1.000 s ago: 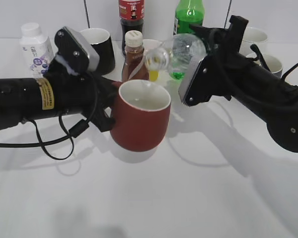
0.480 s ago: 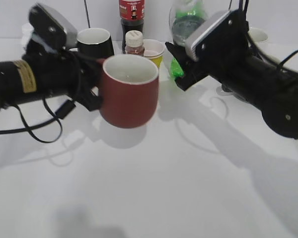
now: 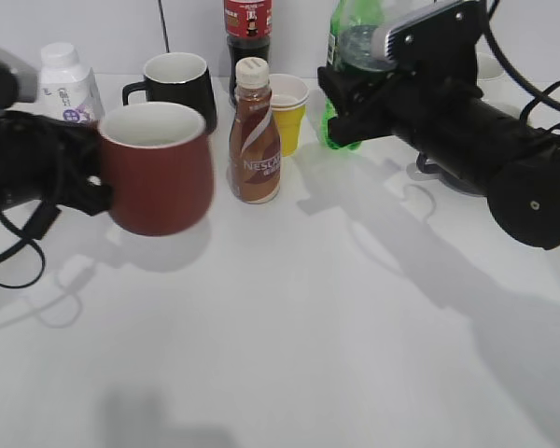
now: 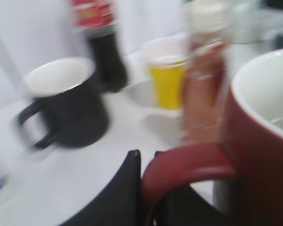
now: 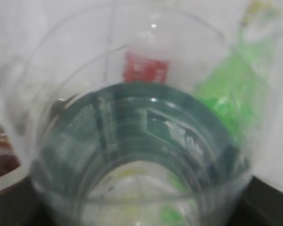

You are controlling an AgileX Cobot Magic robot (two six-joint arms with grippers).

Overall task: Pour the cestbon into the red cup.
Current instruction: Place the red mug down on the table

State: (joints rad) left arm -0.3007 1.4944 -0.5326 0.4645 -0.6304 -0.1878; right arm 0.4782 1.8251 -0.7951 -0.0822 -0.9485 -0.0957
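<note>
A plain white tabletop (image 3: pixel 289 336) runs back to a pale wall, with a row of drinks standing at its far side. Nearest on the left, the left hand (image 4: pixel 148 188) is clamped on the loop handle of the red cup (image 3: pixel 157 168), which the exterior view shows upright and apparently lifted clear of the surface, its shadow lying beneath it. In the blurred left wrist view a faint line low inside the white interior may be a little liquid, but that is too unclear to be sure.

Just right of the cup stands a brown Nescafe bottle (image 3: pixel 254 135), with a small yellow paper cup (image 3: pixel 288 110) and a black mug (image 3: pixel 179 86) behind it; a white pill bottle (image 3: pixel 65 82) sits at far left.

Farther right, the right hand (image 3: pixel 355 89) grips the cestbon (image 3: pixel 359 42). The bottle looks close to upright rather than tipped, and it is well apart from the red cup. The right wrist view looks along the clear ribbed wall onto the dark green label. A bright green bottle (image 3: pixel 341 126) and a dark cola bottle (image 3: pixel 247 33) stand at the back.

With cup and bottle this far apart, no pouring is under way. Either the pour is finished and only setting both down remains, or it has yet to begin.
</note>
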